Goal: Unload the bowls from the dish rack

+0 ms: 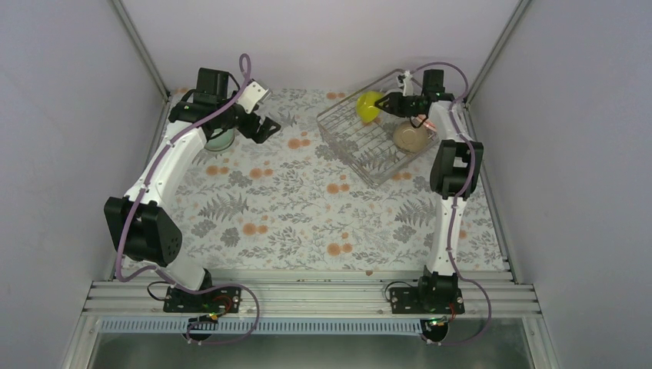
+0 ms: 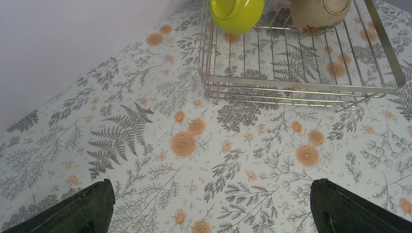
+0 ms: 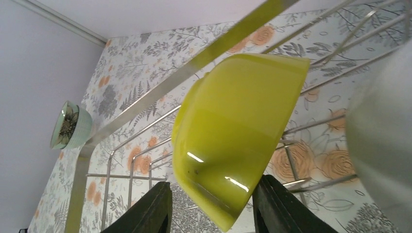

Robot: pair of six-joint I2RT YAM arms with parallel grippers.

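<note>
The silver wire dish rack (image 1: pixel 367 146) stands at the back right. In it a yellow-green bowl (image 1: pixel 369 106) is tipped on its side, with a cream bowl (image 1: pixel 411 137) beside it. My right gripper (image 1: pixel 387 104) is at the yellow-green bowl (image 3: pixel 238 131). Its jaws stand partly open (image 3: pixel 211 206) astride the bowl's lower rim, the right finger against the bowl and a small gap at the left finger. A mint green bowl (image 1: pixel 221 139) sits on the table at the back left, partly under my left arm. My left gripper (image 1: pixel 264 127) is wide open and empty (image 2: pixel 211 206). A bowl with a red-orange inside shows in part in the rack, under my right arm.
The rack (image 2: pixel 301 90) with the yellow-green and cream bowls (image 2: pixel 236 13) (image 2: pixel 318 13) shows ahead in the left wrist view. The mint bowl (image 3: pixel 70 125) shows far left in the right wrist view. Grey walls with metal frame posts (image 1: pixel 142 46) close in the flowered table (image 1: pixel 307 207) on three sides.
</note>
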